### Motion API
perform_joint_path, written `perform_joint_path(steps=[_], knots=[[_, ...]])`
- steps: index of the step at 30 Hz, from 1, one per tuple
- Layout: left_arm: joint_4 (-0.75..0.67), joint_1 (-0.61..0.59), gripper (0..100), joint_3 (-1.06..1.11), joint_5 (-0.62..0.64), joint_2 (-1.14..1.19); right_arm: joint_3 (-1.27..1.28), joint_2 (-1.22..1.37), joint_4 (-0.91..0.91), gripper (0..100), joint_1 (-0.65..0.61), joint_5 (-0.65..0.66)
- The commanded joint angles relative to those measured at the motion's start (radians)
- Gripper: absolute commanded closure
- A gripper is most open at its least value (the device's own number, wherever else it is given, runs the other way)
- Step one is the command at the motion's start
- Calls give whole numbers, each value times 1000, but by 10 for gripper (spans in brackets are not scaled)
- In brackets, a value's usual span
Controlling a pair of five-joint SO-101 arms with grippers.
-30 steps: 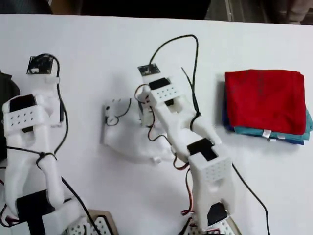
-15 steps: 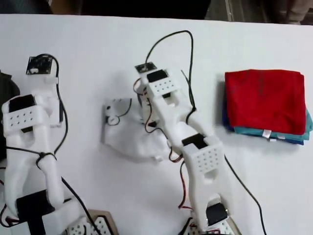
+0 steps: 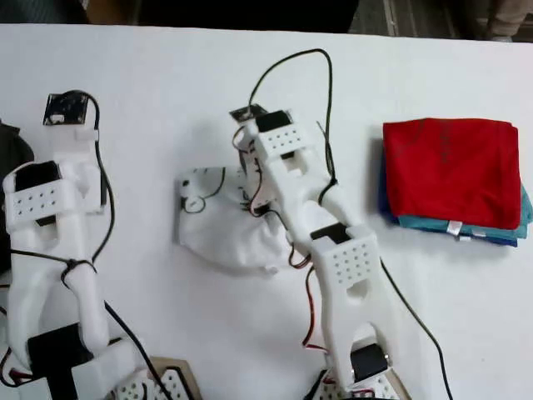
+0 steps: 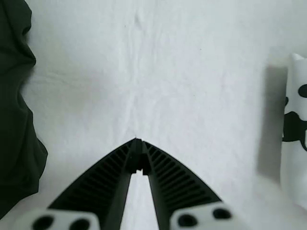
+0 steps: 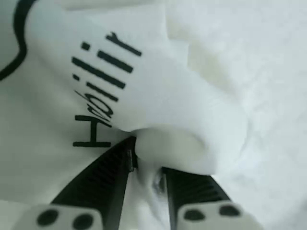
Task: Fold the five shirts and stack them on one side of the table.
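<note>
The right pincer (image 5: 144, 165) clamps a fold of the crumpled white shirt (image 3: 221, 237) on the table (image 3: 166, 75), left of the red-topped stack of folded shirts (image 3: 450, 171), while the left pincer (image 4: 138, 155), farther left, has its tips pressed together

The high camera looks down over the bench (image 3: 150, 83) from above. Wrist cameras sit just behind the left hand (image 4: 138, 147) and right hand (image 5: 145, 163), facing along them, close to the bench. All share the white shirt (image 3: 225, 242).

a robotics test bench: two cabled arms (image 3: 343, 265) bolted at a white table (image 3: 158, 58).
</note>
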Motion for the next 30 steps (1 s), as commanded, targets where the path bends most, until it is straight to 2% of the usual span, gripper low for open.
perform_joint_path(steps=[1, 10, 17, 30], knots=[[-23, -5, 973, -2, -5, -12, -61, -42, 53, 978, 51, 35], [-37, -5, 973, -2, -5, -11, -12, -300, 58, 978, 130, 150], [-37, -5, 973, -2, -3, -11, 38, -381, 51, 978, 139, 158], [-58, -5, 973, -7, -5, -11, 46, -688, 77, 978, 294, 353]])
